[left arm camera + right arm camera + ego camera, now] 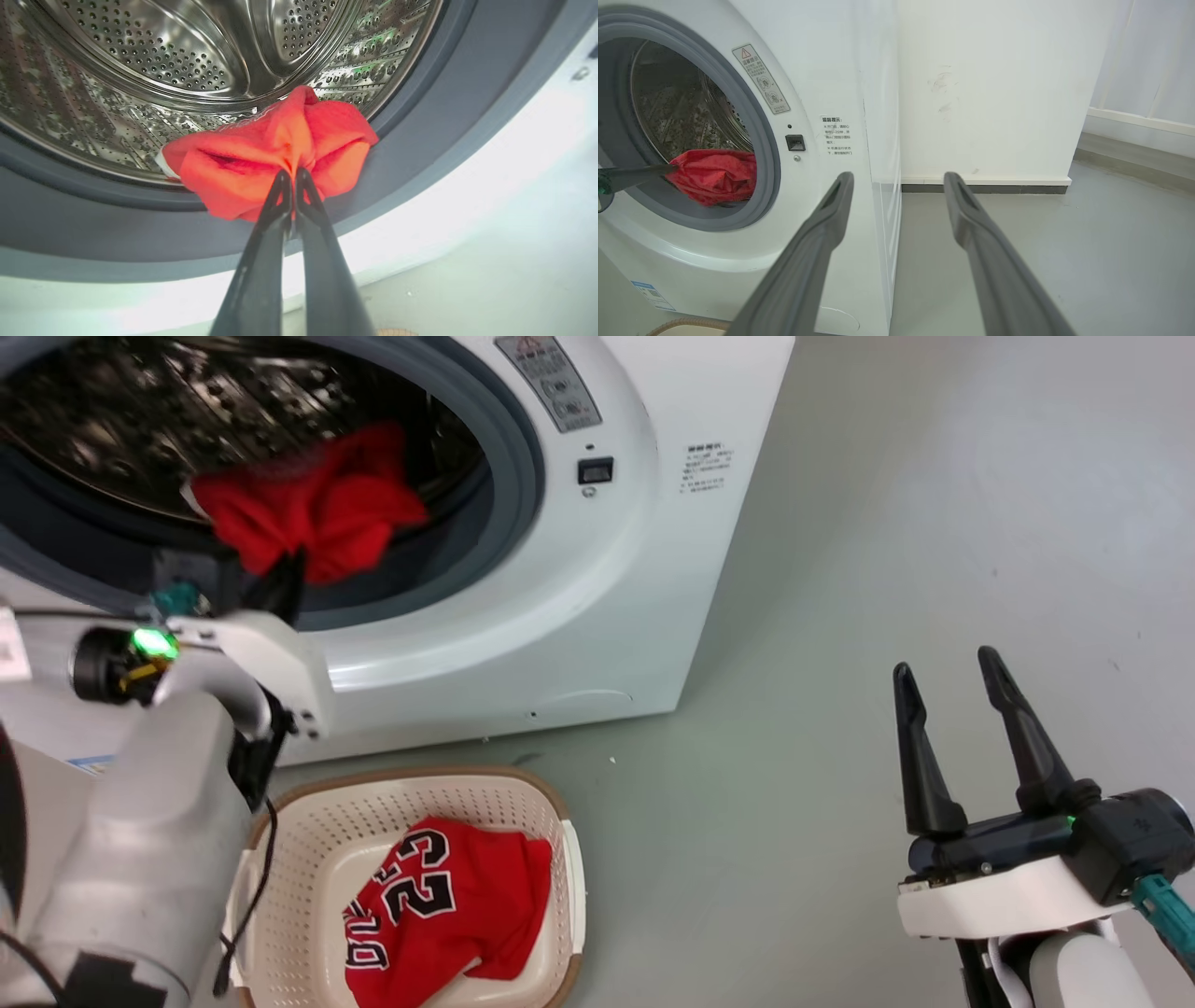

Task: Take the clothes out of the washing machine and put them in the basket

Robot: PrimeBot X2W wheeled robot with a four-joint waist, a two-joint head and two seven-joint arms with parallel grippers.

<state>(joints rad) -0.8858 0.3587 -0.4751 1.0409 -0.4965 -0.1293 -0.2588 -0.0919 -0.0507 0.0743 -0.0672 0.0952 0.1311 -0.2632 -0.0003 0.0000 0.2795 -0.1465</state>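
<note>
Pinching clothes (243,163), left gripper (293,176) sits at grey ring (93,224)

Pinching red cloth (308,509) at the washing machine (579,616) mouth with the left hand (280,583). Holding the right hand (945,663) spread over the floor (840,569).

Head camera looks down; both wrist views face the washing machine (822,70), the left much nearer
</note>
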